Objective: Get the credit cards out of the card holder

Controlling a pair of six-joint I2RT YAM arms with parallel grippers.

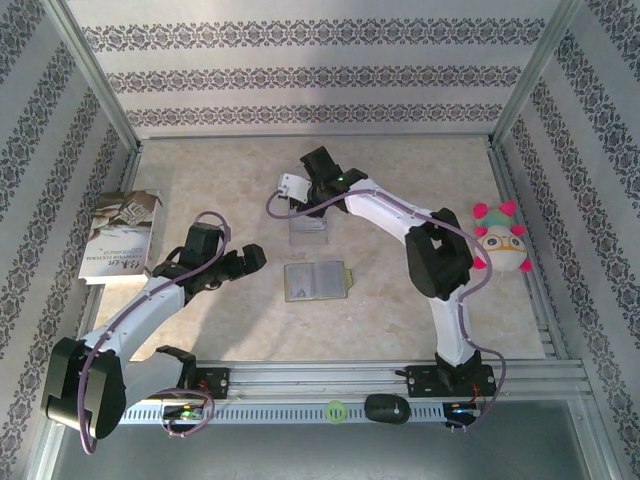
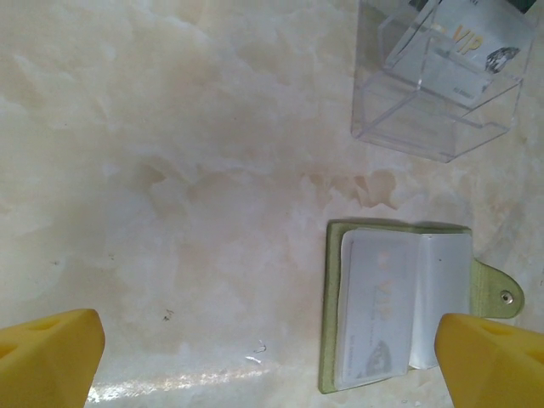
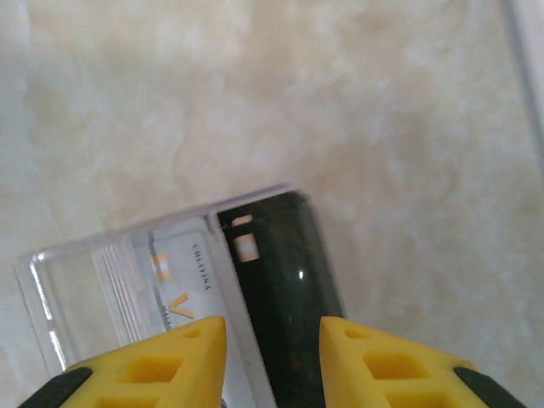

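Right wrist: card (image 3: 191,285) beneath end effector (image 3: 272,333)

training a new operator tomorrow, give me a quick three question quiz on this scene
1. True or false: the card holder lies folded shut.
2. Which gripper hangs over the clear box? A left, B right, C neither.
3. What sits inside the clear box?

Key:
1. False: the card holder lies open, a card in one pocket.
2. B: the right gripper, jaws apart.
3. A white credit card and a black one.
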